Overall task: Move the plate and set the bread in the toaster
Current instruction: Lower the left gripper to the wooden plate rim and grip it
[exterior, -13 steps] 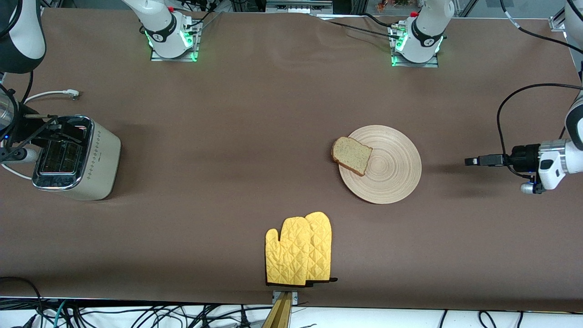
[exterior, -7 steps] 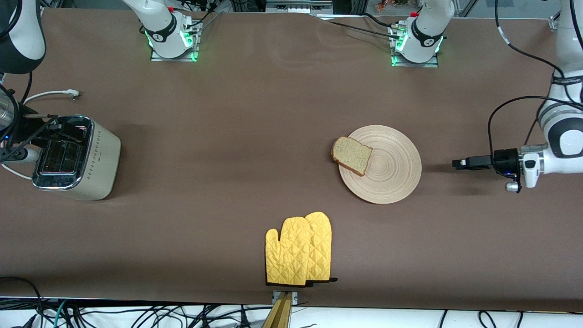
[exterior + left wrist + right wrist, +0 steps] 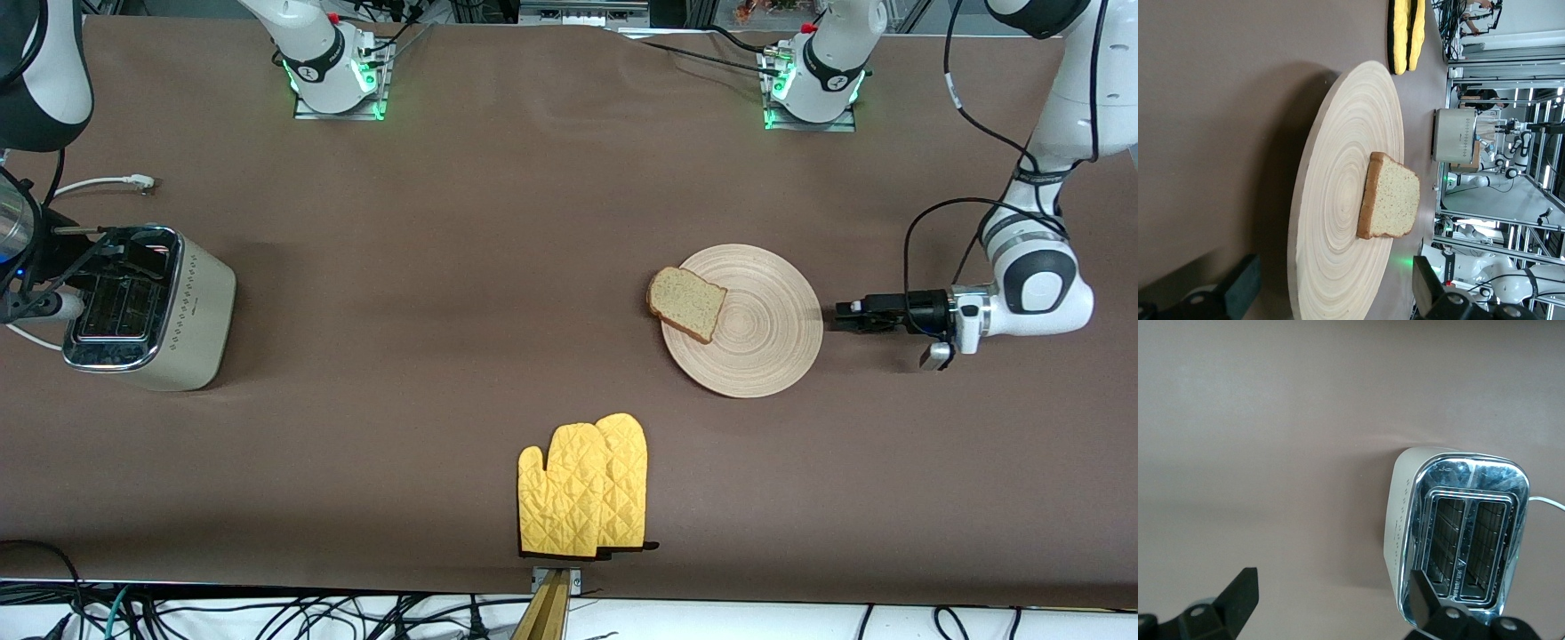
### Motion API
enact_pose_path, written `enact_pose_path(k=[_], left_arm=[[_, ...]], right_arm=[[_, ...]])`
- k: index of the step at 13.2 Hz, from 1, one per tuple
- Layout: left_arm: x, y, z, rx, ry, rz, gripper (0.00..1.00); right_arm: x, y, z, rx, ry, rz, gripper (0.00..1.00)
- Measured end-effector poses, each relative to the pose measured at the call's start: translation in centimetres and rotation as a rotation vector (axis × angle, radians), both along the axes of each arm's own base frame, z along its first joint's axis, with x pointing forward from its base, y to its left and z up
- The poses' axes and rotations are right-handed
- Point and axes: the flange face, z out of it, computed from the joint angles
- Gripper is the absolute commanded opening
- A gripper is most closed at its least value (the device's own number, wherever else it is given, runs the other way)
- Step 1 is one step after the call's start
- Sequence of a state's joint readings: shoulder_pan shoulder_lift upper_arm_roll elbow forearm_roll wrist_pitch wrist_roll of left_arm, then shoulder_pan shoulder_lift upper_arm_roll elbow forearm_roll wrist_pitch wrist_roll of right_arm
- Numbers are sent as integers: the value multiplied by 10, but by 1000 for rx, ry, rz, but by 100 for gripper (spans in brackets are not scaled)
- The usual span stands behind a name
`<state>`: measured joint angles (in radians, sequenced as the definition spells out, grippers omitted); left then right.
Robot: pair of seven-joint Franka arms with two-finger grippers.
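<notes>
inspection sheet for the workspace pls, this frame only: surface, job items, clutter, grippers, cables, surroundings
Surface: brown table cover, no spills seen.
Plate: plate flat on the table, toward the left arm's end.
Bread: bread on the plate, overhanging its rim.
Toaster: toaster at the right arm's end, both slots empty.
Clutter: yellow oven mitts near the front edge.
Grippers: left gripper open, low beside the plate's rim; right gripper open, over the toaster.
Cables: white cord beside the toaster.
Surroundings: loose cables below the front edge.

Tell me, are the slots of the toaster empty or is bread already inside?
Empty. The right wrist view shows only wire grids in both slots of the toaster; the bread lies on the plate.
</notes>
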<state>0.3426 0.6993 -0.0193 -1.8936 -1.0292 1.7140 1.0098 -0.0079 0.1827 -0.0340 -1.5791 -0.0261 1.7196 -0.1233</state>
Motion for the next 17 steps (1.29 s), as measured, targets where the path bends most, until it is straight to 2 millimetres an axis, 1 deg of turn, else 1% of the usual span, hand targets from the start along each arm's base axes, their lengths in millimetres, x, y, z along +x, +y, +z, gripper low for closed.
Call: enact_pose_path(k=[2,3,5,6,7,9,11,14,17], left_arm=[[1,-18,-5,0,-2,-25,92],[2,-24,-6,2,-2,-35,90],[1,-28,-8,2,2,-41,90],[0,-28,-10,1,6,-41,85],[-1,-28,-12,0,9,-40,74],[-3,-28,-18,1,11,-41,46],[-4,-27,-20,3,10,-40,25],[-4,-23,-21,11,5,-34,8],[-4,-20,-22,23,0,-26,0]], right_arm=[[0,0,-1,0,2,1,100],[0,0,-1,0,2,3,100],[0,0,-1,0,2,5,100],[0,0,-1,0,3,5,100],[0,0,-2,0,3,6,100],[1,0,-2,0,3,7,100],[1,0,-2,0,3,7,100],[2,0,-6,0,9,7,100],[6,0,-20,1,31,8,100]])
